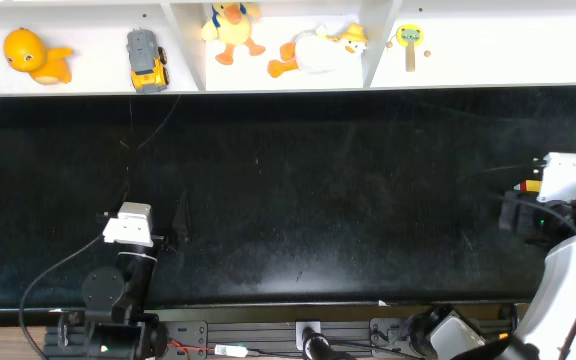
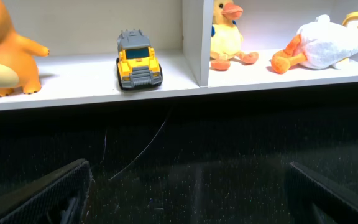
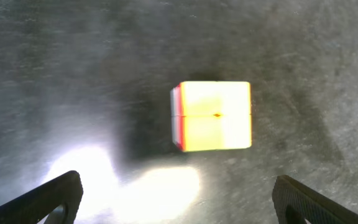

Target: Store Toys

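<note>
A small cube (image 3: 215,116), yellow on top with a red side, lies on the black tabletop (image 3: 73,62). My right gripper (image 3: 179,202) hangs open above it, one finger on either side and well apart from it. From above, the cube (image 1: 531,185) peeks out beside the right gripper (image 1: 556,178) at the table's right edge. My left gripper (image 2: 188,196) is open and holds nothing, low over the table at the front left (image 1: 131,222), facing the shelf.
A white shelf (image 1: 288,80) runs along the back. It holds an orange figure (image 1: 36,55), a yellow truck (image 1: 147,60), a yellow plush duck (image 1: 232,30), a white plush duck (image 1: 318,50) and a small green and yellow toy (image 1: 409,40).
</note>
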`<state>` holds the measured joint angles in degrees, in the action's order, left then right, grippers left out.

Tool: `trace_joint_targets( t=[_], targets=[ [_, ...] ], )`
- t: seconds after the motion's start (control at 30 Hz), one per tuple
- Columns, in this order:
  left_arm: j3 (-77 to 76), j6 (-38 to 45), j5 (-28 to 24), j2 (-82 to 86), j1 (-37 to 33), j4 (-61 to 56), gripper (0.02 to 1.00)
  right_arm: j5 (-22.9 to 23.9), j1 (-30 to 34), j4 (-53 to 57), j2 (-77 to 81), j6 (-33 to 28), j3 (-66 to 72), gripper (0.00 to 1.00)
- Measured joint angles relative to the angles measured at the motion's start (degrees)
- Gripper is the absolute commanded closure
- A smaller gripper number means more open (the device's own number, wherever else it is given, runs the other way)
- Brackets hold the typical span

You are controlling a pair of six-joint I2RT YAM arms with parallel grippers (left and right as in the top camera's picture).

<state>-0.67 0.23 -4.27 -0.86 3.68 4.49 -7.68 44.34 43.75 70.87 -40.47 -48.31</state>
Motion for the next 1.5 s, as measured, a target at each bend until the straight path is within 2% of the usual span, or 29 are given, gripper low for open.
trace_joint_targets(
  t=[0.4,0.6,0.73,0.9,1.0,1.13,1.23,1.33,1.4,1.5],
  targets=[
    [0.0,0.0,0.0,0.0,0.0,0.0,0.020,-3.0,8.6,-7.0,7.2,3.5,0.0,0.029],
    [0.0,0.0,0.0,0.0,0.0,0.0,0.020,-5.0,8.3,-9.4,12.0,3.8,0.0,0.029],
    [0.0,0.0,0.0,0.0,0.0,0.0,0.020,-5.5,6.6,-11.1,14.6,3.9,0.0,0.082],
    [0.0,0.0,0.0,0.0,0.0,0.0,0.020,-5.8,5.3,-13.6,16.5,4.2,0.0,0.099],
    [0.0,0.0,0.0,0.0,0.0,0.0,0.020,-5.9,4.6,-14.2,16.8,4.2,0.0,0.178],
    [0.0,0.0,0.0,0.0,0.0,0.0,0.020,-5.9,3.9,-14.3,16.8,4.1,0.0,0.364],
    [0.0,0.0,0.0,0.0,0.0,0.0,0.020,-6.0,3.9,-14.2,16.8,4.8,0.0,0.428],
    [0.0,0.0,0.0,0.0,0.0,0.0,0.020,-6.0,3.9,-14.3,16.8,5.1,0.0,0.560],
    [0.0,0.0,0.0,0.0,0.0,0.0,0.020,-6.1,3.9,-14.5,16.8,5.6,0.0,0.599],
    [0.0,0.0,0.0,0.0,0.0,0.0,0.020,-5.9,3.6,-14.3,16.7,6.2,0.0,0.603]
  ],
)
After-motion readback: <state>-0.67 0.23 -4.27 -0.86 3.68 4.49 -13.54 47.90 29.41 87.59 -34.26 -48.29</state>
